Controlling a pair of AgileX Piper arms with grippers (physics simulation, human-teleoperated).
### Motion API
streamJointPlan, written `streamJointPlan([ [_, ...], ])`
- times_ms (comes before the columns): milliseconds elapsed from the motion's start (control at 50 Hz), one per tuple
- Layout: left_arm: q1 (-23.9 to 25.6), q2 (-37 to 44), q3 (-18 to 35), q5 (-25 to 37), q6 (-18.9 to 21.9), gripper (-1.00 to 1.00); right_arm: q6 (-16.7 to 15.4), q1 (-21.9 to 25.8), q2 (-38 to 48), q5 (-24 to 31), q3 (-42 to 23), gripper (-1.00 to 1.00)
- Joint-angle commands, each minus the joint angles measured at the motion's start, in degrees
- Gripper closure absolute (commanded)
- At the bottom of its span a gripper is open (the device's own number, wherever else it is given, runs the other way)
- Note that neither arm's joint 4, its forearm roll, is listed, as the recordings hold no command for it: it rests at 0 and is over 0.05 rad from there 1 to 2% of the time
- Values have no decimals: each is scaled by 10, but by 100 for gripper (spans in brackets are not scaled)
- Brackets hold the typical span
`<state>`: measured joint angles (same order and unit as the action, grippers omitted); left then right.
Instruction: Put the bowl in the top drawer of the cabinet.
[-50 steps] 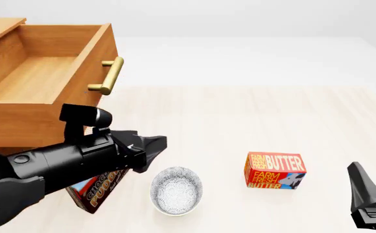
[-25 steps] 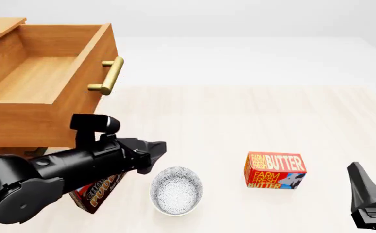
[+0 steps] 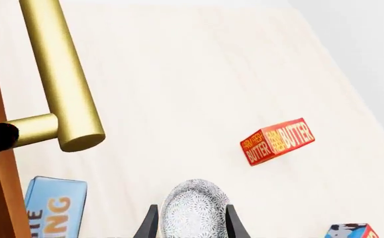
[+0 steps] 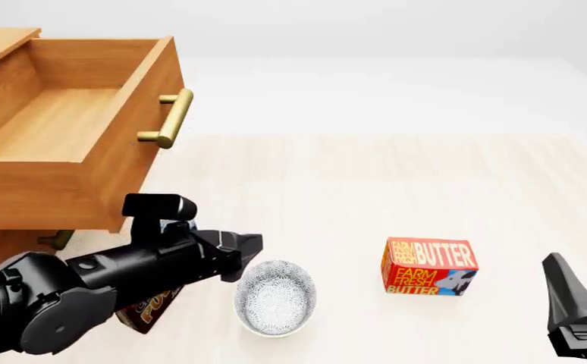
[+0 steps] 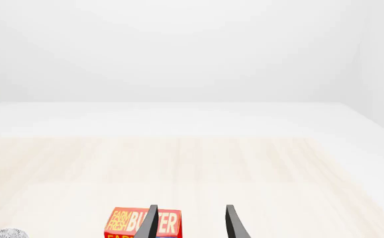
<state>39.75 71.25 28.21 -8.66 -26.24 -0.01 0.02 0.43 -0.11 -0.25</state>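
**Reaching low toward the patterned bowl**

Stretching across the lower left of the front view, the black left arm lies nearly level, its forearm running from the bottom-left corner toward the centre. The left gripper (image 4: pixel 245 244) ends just beside the upper-left edge of the small round white ceramic bowl with a fine blue-grey floral pattern (image 4: pixel 276 297), which sits on the pale wooden table (image 4: pixel 375 189) in the lower middle of the frame. From the left wrist camera the bowl (image 3: pixel 193 210) shows between two dark fingertips (image 3: pixel 150 225), which stand spread to either side of it (whether they touch its wall cannot be told).

The light-brown wooden top drawer (image 4: pixel 71 129) is pulled out at the upper left, its horizontal brass bar handle (image 4: pixel 172 117) facing right; the light-brown wooden cabinet (image 4: pixel 0 42) shows behind it at the frame's left edge. Under the left arm a dark-and-orange pudding box (image 4: pixel 147 307) is partly hidden. A red and yellow butter box (image 4: pixel 427 268) stands right of the bowl, well apart from it.

The right gripper (image 5: pixel 190 223) waits at the lower right corner of the front view, its fingers parted around nothing, pointing toward the butter box (image 5: pixel 139 223).
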Motion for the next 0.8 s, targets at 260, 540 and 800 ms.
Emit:
streamJointPlan([
  [260, 3, 34, -19, -38, -12, -100, 0, 0, 0, 0, 0, -100],
  [540, 3, 75, -32, -76, -23, -100, 0, 0, 0, 0, 0, -100],
  [800, -2, 108, -34, -99, -27, -100, 0, 0, 0, 0, 0, -100],
])
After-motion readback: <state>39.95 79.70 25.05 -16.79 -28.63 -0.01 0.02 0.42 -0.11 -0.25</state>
